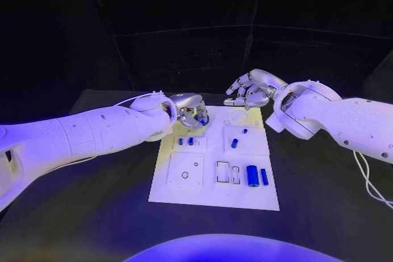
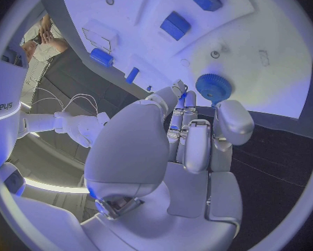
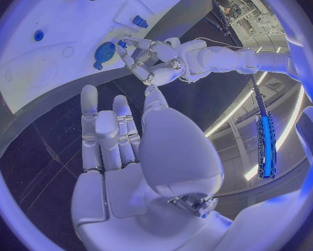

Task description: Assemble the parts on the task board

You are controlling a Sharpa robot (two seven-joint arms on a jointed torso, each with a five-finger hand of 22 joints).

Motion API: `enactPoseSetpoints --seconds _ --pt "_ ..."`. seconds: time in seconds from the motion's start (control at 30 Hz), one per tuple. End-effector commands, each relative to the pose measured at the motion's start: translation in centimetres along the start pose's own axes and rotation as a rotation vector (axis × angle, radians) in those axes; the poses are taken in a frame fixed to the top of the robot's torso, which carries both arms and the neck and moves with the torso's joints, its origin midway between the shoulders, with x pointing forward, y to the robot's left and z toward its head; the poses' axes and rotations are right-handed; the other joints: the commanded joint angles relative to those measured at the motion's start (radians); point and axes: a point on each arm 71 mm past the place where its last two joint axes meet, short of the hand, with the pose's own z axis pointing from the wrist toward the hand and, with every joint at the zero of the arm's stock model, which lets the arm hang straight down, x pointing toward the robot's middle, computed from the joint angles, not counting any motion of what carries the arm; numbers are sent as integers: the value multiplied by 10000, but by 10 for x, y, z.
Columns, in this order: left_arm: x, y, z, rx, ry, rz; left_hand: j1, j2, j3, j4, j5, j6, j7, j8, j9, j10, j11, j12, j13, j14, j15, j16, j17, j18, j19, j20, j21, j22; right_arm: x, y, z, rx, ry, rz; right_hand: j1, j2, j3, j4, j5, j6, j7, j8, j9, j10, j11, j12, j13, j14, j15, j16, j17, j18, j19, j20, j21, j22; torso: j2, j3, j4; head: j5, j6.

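**Meanwhile, a blue gear at the board's far corner**

Meanwhile, the white rectangular task board (image 1: 214,194) lay in the middle of the black table (image 1: 74,228). The left silver hand (image 1: 192,111) hovered over the board's far left corner, and its fingertips (image 2: 182,90) were closed around a small blue part beside a round blue toothed gear (image 2: 214,87), which sat at the board's edge. The right silver hand (image 1: 252,87) hung over the table just beyond the board's far edge; its fingers (image 3: 104,125) were apart and loosely curled, and it held nothing.

Several small blue parts were spread on the board: two short blue pegs (image 1: 185,141) stood side by side near the left hand, another small blue peg (image 1: 234,142) stood near the middle, and a larger blue cylinder (image 1: 253,175) lay beside a slim blue bar (image 1: 263,177) at the near right.
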Motion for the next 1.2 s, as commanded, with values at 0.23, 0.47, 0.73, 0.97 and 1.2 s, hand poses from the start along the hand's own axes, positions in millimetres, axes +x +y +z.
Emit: enactPoseSetpoints --seconds 0.23,0.47,0.73,0.97,1.2 --pt "-4 19 -16 -586 510 -341 -162 -81 87 -48 30 14 60 -75 -18 54 73 -100 -16 184 0 7 -41 -94 -6 -29 46 37 -2 0 -1 -42 -14 -38 26 58 -57 -8 4 -55 -8 66 -11 -25 -31 -4 -13 -33 -58 -5 11 58 42 -16 -68 -12 12 -12 -4 13 5" --pt "-3 29 -20 -882 829 -340 -182 -113 102 -70 30 10 63 -100 -26 64 78 -138 -22 178 5 3 -54 -94 -12 -23 45 43 -2 0 -1 -47 -9 -39 26 58 -57 -8 4 -55 -8 66 -11 -25 -31 -4 -13 -33 -58 -5 11 58 42 -16 -68 -12 10 -23 -19 42 -17" --pt "2 32 -20 -1017 1146 -359 -191 -130 104 -80 29 14 63 -107 -29 72 78 -151 -22 175 6 -1 -66 -93 -15 -22 44 44 -2 0 0 -65 -4 -39 26 58 -57 -8 4 -55 -8 66 -11 -25 -31 -4 -13 -33 -58 -5 11 58 42 -16 -68 -12 10 -12 -18 53 -19" --pt "4 34 -19 -1155 1359 -357 -203 -137 110 -84 30 18 64 -115 -31 80 80 -164 -23 163 8 -19 -111 -87 -27 -20 18 25 -1 0 0 -70 -4 -38 26 58 -57 -8 4 -55 -8 66 -11 -25 -31 -4 -13 -33 -58 -5 11 58 42 -16 -68 -12 9 -5 -27 65 -24" --pt "6 33 -18 -1170 1479 -356 -206 -133 119 -88 30 21 62 -119 -32 87 79 -172 -23 158 9 -25 -126 -87 -28 -18 20 29 -2 0 0 -61 -15 -38 36 78 -68 -4 34 -58 -9 78 -11 -24 -33 1 -29 -30 -58 -4 11 58 45 -17 -70 -13 14 -12 -23 49 -52"
